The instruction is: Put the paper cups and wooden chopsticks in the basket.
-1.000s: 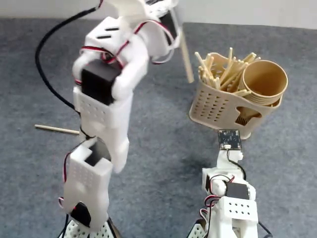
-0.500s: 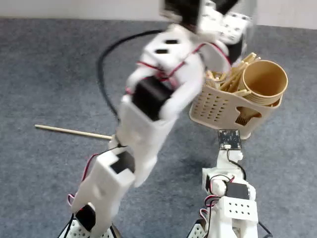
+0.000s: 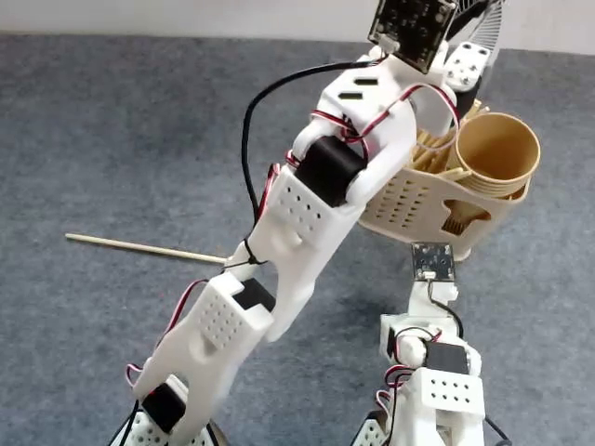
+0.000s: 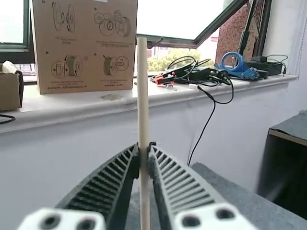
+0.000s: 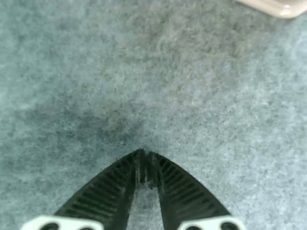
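Note:
My left gripper point(image 4: 144, 152) is shut on a wooden chopstick point(image 4: 142, 96), which stands upright between the fingers. In the high view that arm stretches across to the far rim of the beige basket point(image 3: 418, 212). The basket holds stacked paper cups point(image 3: 497, 153) and several chopsticks point(image 3: 429, 153). One more chopstick point(image 3: 139, 247) lies flat on the grey carpet at the left, its right end hidden under the arm. My right gripper point(image 5: 144, 167) is shut on nothing, low over bare carpet just in front of the basket.
The right arm's base point(image 3: 437, 381) sits at the front right, and its wrist is close to the basket's corner point(image 5: 273, 5). Carpet to the left and behind the loose chopstick is open. A windowsill with cables and a cardboard box point(image 4: 84, 43) lies beyond the table.
The left arm has swung right, from left of the basket to over its far rim, carrying the chopstick. The right arm has stayed still.

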`<state>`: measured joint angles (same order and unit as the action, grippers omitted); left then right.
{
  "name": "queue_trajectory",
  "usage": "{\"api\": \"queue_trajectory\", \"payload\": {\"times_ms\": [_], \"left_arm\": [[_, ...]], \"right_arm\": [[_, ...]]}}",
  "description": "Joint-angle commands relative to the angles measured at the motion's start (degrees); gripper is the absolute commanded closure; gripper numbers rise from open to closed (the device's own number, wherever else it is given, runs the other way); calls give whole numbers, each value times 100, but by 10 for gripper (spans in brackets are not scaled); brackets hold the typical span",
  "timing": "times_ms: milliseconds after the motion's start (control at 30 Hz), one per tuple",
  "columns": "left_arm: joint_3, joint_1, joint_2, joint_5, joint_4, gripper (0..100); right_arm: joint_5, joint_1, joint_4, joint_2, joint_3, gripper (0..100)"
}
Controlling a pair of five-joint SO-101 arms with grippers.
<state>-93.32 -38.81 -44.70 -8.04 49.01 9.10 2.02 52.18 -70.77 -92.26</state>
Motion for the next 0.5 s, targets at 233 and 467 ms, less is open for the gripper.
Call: {"api": "queue_trajectory", "payload": {"times_ms": [233, 467], "left_arm": [[-171, 207, 48, 0, 1310, 902], [-180, 347, 312, -9, 1758, 867]], "right_arm": [[70, 92, -127, 4, -4, 957], [70, 92, -127, 4, -4, 957]]}}
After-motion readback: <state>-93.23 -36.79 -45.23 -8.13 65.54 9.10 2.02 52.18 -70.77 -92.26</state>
